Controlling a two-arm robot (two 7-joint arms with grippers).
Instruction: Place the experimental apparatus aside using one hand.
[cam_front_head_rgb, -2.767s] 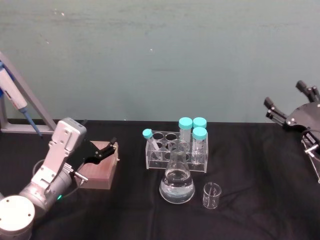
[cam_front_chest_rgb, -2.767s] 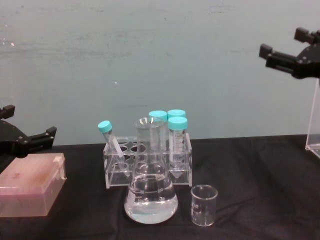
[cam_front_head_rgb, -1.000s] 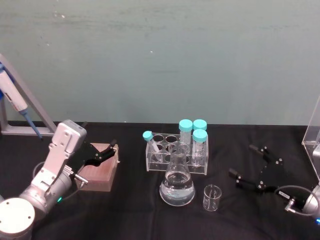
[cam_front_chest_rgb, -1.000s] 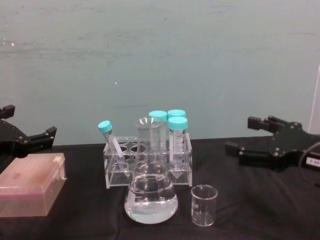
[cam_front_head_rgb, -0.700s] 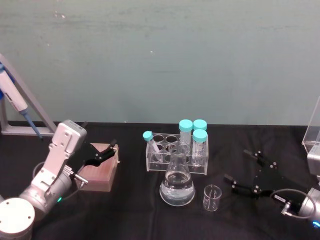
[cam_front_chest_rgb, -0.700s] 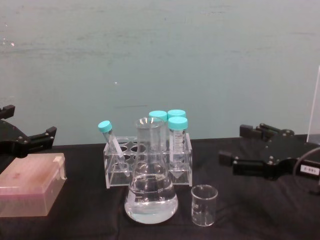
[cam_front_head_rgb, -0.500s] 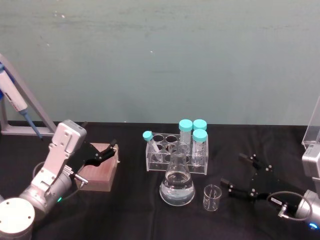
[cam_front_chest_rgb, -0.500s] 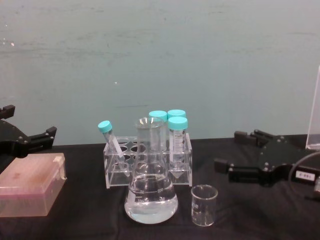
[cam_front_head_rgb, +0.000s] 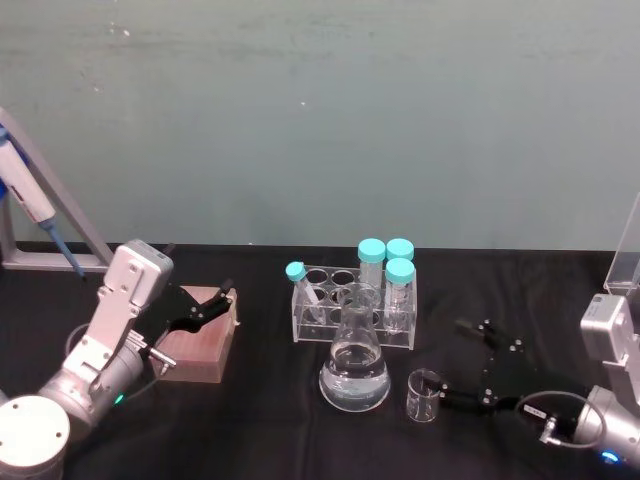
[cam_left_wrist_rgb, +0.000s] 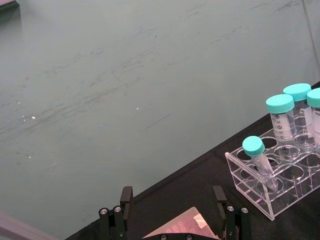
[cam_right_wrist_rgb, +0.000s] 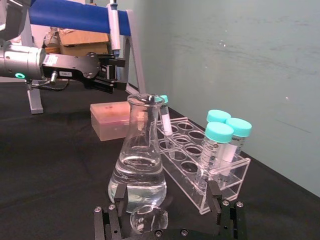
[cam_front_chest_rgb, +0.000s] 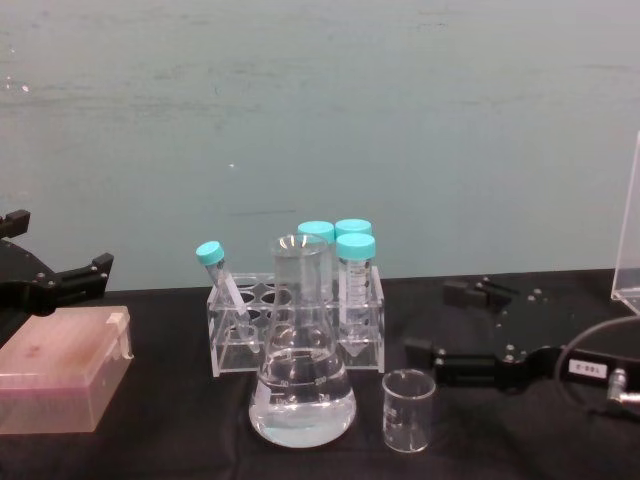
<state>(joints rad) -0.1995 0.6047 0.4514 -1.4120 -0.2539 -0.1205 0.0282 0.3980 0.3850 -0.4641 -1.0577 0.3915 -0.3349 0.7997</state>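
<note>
Beaker (cam_front_head_rgb: 424, 393) is standing upright on the black table (cam_front_head_rgb: 280, 430), just right of the flask (cam_front_head_rgb: 354, 368), which is holding clear liquid. Rack (cam_front_head_rgb: 325, 318) is sitting right behind the flask, carrying teal-capped tubes (cam_front_head_rgb: 371, 262). Right gripper (cam_front_head_rgb: 457, 362) is reaching in low from the right, jaws spread wide and gripping nothing, near finger just beside the beaker. Left gripper (cam_front_head_rgb: 222, 295) is idling over the pink box (cam_front_head_rgb: 200, 345), jaws likewise apart and empty.

The flask (cam_front_head_rgb: 354, 372) and the beaker (cam_front_head_rgb: 424, 394) beside it are smooth, glossy clear glass; the rack (cam_front_head_rgb: 318, 320) behind the flask is clear plastic; matt black cloth covers the surface (cam_front_head_rgb: 265, 430).
</note>
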